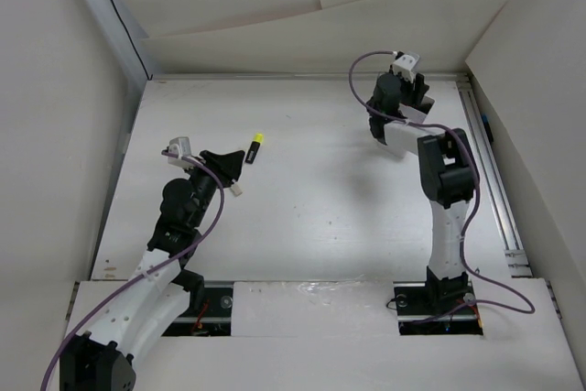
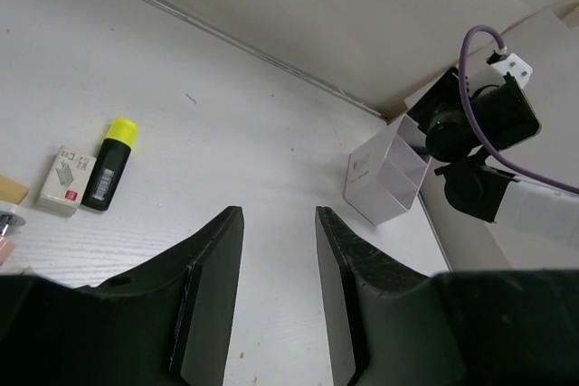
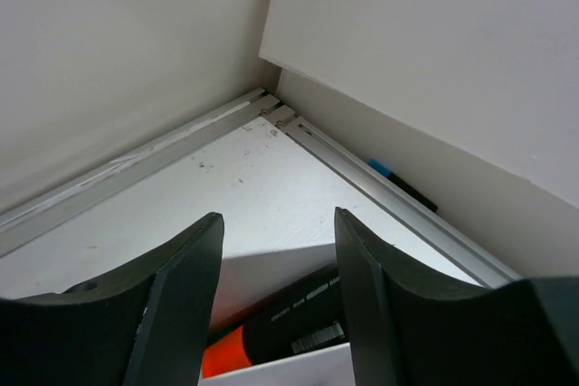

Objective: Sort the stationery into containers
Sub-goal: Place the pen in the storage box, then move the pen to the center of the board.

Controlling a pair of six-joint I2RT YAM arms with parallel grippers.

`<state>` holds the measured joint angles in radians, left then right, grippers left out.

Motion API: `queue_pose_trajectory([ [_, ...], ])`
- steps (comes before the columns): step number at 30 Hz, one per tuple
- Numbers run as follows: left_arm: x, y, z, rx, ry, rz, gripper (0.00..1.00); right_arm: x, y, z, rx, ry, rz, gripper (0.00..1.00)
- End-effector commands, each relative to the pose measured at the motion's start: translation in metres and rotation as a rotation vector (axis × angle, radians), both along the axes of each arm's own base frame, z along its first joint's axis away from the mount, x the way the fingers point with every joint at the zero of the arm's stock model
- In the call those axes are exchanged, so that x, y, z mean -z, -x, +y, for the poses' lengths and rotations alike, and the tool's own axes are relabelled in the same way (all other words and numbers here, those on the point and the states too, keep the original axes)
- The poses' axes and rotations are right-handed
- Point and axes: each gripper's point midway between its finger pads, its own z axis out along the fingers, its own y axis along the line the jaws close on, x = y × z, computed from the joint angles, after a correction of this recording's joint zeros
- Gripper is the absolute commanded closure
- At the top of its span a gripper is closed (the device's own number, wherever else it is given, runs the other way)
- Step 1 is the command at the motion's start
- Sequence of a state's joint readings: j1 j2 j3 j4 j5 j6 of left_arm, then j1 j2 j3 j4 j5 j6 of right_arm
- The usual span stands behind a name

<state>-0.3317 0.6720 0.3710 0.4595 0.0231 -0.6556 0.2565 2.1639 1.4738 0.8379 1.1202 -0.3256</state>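
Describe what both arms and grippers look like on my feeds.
The left arm and right arm have white link shells and black joints; a purple cable loops along each. The left gripper and right gripper have broad, flat black fingers.

White table (image 1: 320,199) fills the centre of the top view, scuffed, with faint wood grain. White board walls on three sides: left wall (image 1: 55,116), back wall (image 1: 302,6) of creased overlapping sheets, right wall (image 1: 540,89). Metal rail (image 1: 494,180) runs along the table's right edge. A second rail (image 3: 136,164) meets it at the far corner, centre of the right wrist view. Thin black cable (image 1: 117,2) at upper left. White board strip (image 1: 311,304) along the bottom edge. Light is soft and even, shadows weak.
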Motion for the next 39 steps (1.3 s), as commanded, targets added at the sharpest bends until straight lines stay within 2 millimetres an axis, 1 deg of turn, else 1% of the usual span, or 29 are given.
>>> queue_pose_trajectory([
  [1,-0.033,0.001,0.002,-0.005,0.027,-0.094,0.66,-0.059,0.013,0.011,-0.014,-0.042,-0.146,0.42],
  [4,-0.033,0.002,0.000,0.007,0.026,-0.094,0.66,-0.063,0.021,0.028,-0.043,-0.046,-0.140,0.39],
  [6,-0.037,0.003,0.002,-0.004,0.031,-0.106,0.66,-0.073,0.025,0.042,-0.084,-0.060,-0.144,0.37],
  [7,-0.040,0.004,0.003,-0.004,0.034,-0.116,0.66,-0.078,0.025,0.061,-0.144,-0.078,-0.133,0.36],
  [8,-0.040,0.004,0.003,-0.004,0.034,-0.116,0.66,-0.090,0.025,0.072,-0.182,-0.083,-0.157,0.36],
  [9,-0.041,0.007,0.002,0.005,0.035,-0.119,0.66,-0.082,0.024,0.086,-0.228,-0.114,-0.119,0.36],
  [10,-0.041,0.007,0.002,0.005,0.035,-0.119,0.66,-0.083,0.020,0.115,-0.337,-0.136,-0.108,0.36],
  [11,-0.040,0.008,0.004,-0.004,0.036,-0.121,0.66,-0.089,0.016,0.133,-0.412,-0.166,-0.105,0.36],
  [12,-0.040,0.007,0.006,-0.016,0.037,-0.121,0.66,-0.074,0.016,0.153,-0.492,-0.227,-0.045,0.39],
  [13,-0.044,0.007,0.010,-0.039,0.043,-0.130,0.66,-0.071,0.013,0.174,-0.586,-0.259,-0.015,0.43],
  [14,-0.044,0.007,0.010,-0.039,0.043,-0.130,0.66,-0.062,0.011,0.218,-0.787,-0.304,0.041,0.50],
  [15,-0.040,0.007,0.010,-0.039,0.039,-0.119,0.66,-0.058,0.008,0.241,-0.864,-0.345,0.066,0.74],
  [16,-0.040,0.007,0.010,-0.039,0.039,-0.119,0.66,-0.041,0.014,0.261,-0.913,-0.409,0.131,0.84],
  [17,-0.041,0.008,0.011,-0.039,0.039,-0.119,0.66,-0.033,0.023,0.296,-1.023,-0.443,0.179,0.92],
  [18,-0.043,0.008,0.011,-0.039,0.042,-0.127,0.66,-0.040,0.025,0.314,-1.053,-0.463,0.179,0.99],
  [19,-0.043,0.008,0.012,-0.050,0.043,-0.127,0.66,-0.009,0.029,0.328,-1.043,-0.491,0.266,1.00],
  [21,-0.041,0.008,0.015,-0.062,0.044,-0.127,0.66,0.005,0.043,0.366,-1.102,-0.513,0.339,1.00],
  [22,-0.038,0.008,0.015,-0.062,0.039,-0.114,0.66,0.009,0.040,0.384,-1.120,-0.530,0.355,1.00],
  [24,-0.045,0.010,0.014,-0.053,0.045,-0.131,0.66,0.030,0.053,0.407,-1.136,-0.569,0.448,0.87],
  [25,-0.045,0.010,0.014,-0.053,0.045,-0.131,0.66,0.034,0.047,0.421,-1.137,-0.590,0.448,0.64],
  [26,-0.045,0.012,0.014,-0.053,0.048,-0.140,0.66,0.044,0.047,0.421,-1.120,-0.595,0.484,0.53],
  [28,-0.045,0.012,0.014,-0.053,0.048,-0.140,0.66,0.053,0.054,0.442,-1.150,-0.605,0.518,0.38],
  [29,-0.045,0.012,0.014,-0.053,0.048,-0.140,0.66,0.056,0.047,0.448,-1.152,-0.605,0.514,0.27],
  [30,-0.042,0.011,0.012,-0.042,0.044,-0.132,0.66,0.064,0.053,0.455,-1.152,-0.611,0.536,0.23],
  [32,-0.047,0.011,0.012,-0.042,0.047,-0.142,0.66,0.066,0.055,0.466,-1.175,-0.615,0.541,0.19],
  [33,-0.047,0.011,0.012,-0.042,0.047,-0.142,0.66,0.080,0.055,0.466,-1.162,-0.622,0.561,0.18],
  [34,-0.047,0.011,0.012,-0.042,0.047,-0.142,0.66,0.075,0.055,0.469,-1.178,-0.629,0.555,0.18],
  [36,-0.040,0.010,0.012,-0.042,0.041,-0.125,0.66,0.093,0.060,0.475,-1.177,-0.623,0.586,0.15],
  [39,-0.040,0.010,0.010,-0.030,0.040,-0.125,0.66,0.107,0.064,0.480,-1.162,-0.634,0.602,0.13],
])
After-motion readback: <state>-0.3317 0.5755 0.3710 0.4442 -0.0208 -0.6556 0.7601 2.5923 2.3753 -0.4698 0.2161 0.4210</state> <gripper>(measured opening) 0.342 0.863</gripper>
